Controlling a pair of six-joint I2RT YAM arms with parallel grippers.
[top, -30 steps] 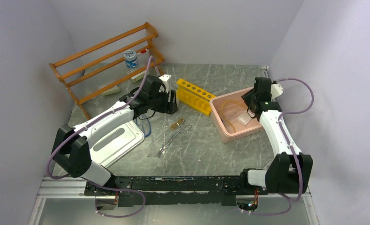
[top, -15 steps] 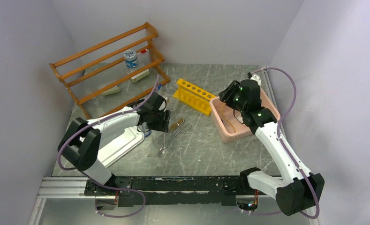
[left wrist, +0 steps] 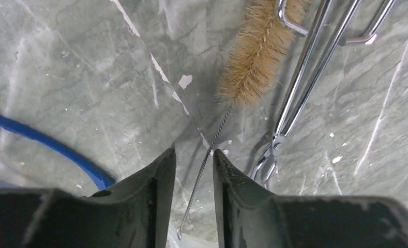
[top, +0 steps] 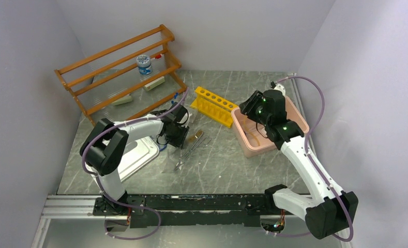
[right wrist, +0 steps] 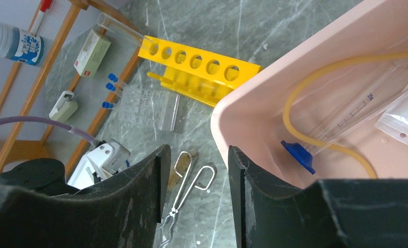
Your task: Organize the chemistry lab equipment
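My left gripper [left wrist: 194, 152] is low over the table, jaws a little apart on either side of the thin twisted wire handle of a tan bristle brush [left wrist: 258, 51], not closed on it. Metal tweezers [left wrist: 305, 88] lie just right of the brush. A blue cord loop [left wrist: 51, 147] lies to the left. My right gripper [right wrist: 194, 150] is open and empty, hovering above the left rim of the pink tub [top: 253, 147]. The tub holds a tan hose [right wrist: 315, 72], a clear blue-based cylinder [right wrist: 297, 155] and a white packet [right wrist: 406, 116].
A yellow tube rack [top: 214, 105] stands between the arms, with a clear tube [right wrist: 119, 26] and blue-capped tubes [right wrist: 111, 90] near it. A white tray [top: 139, 155] lies at the left. The wooden shelf [top: 119, 67] with a jar [top: 144, 64] stands at the back left.
My left gripper has come forward and down from near the yellow rack to the brush handle. My right gripper swung left over the tub's left edge, then nearly held still.
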